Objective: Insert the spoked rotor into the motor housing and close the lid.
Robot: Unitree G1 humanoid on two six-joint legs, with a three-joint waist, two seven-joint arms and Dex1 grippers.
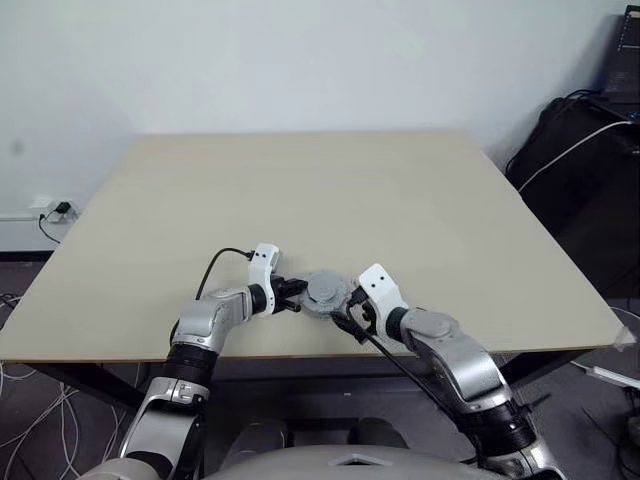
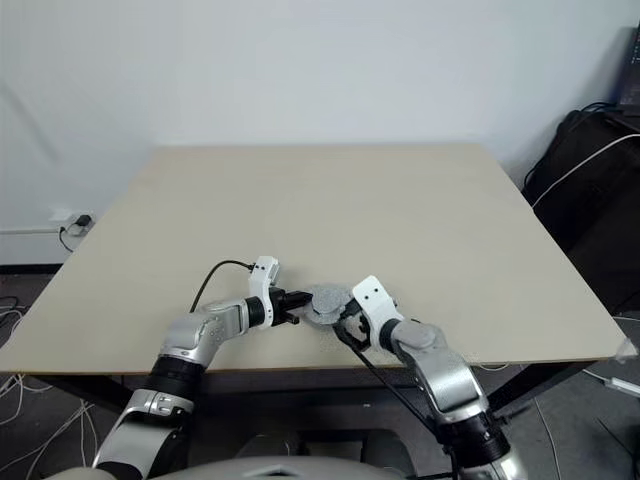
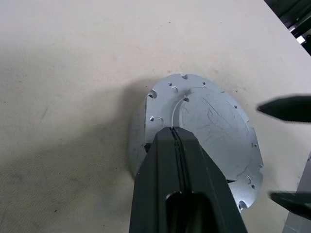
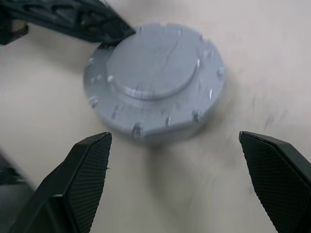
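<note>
Pale wall behind, beige table point(image 1: 300, 190) in front, dark bags and cables off to the right, one wall socket point(image 1: 62, 210) low on the left. No brand, label or readable writing anywhere.

One lid point(image 4: 155, 80), grey and round, smooth face up with a raised centre disc and small notches round the rim, lying flat near the table's front edge, between the two grippers. Rotor and housing hidden, presumably under the lid; cannot tell.

Left gripper point(image 3: 176, 132): fingers pressed together with no gap, tips resting on the lid's top face near its rim, reaching in from the left. Whether anything is pinched between the tips cannot be told; looks like plain contact on the surface.

Right gripper point(image 4: 175, 145): jaws spread wide, nothing between them, tips apart from the lid with bare table showing between. Lid just ahead of the open fingers point(image 4: 90, 160), slightly past them.

Count: one lid, two grippers, two black fingers each. From the left wrist view, the two tips of the right gripper seen just beyond the lid's far rim, not touching.
</note>
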